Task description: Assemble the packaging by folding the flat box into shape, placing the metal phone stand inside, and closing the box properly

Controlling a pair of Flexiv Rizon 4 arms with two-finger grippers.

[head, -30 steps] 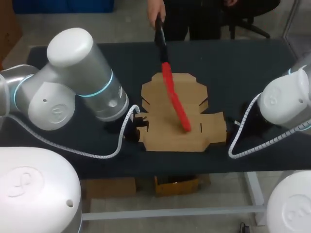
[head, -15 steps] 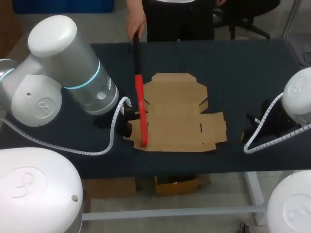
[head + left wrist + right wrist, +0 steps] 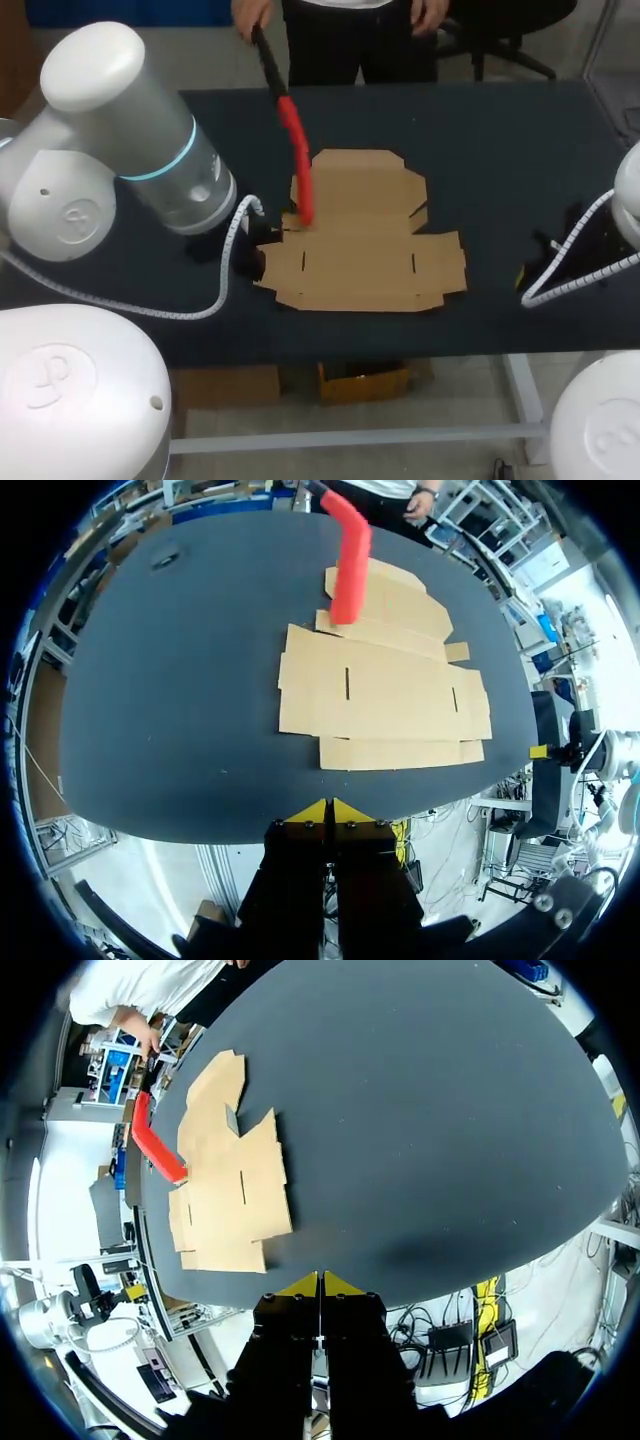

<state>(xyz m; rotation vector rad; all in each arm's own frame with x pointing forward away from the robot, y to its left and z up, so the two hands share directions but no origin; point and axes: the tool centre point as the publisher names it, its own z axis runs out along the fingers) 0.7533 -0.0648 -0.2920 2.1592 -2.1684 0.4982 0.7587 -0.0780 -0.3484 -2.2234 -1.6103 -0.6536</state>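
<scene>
Left gripper [image 3: 328, 805] is clenched on nothing, its yellow tips pressed together; in the head view the left arm [image 3: 150, 130] hides most of it. Right gripper [image 3: 320, 1282] is clenched likewise, and from above it is dark and hard to make out by the table's [image 3: 500, 130] right edge. The flat box [image 3: 365, 245] lies unfolded at the middle of the table, between the two grippers and apart from each. Farther back, a person's hand [image 3: 250, 12], cut off beyond the far edge, holds a red stick [image 3: 296, 160] whose tip is at the box's far left part.
</scene>
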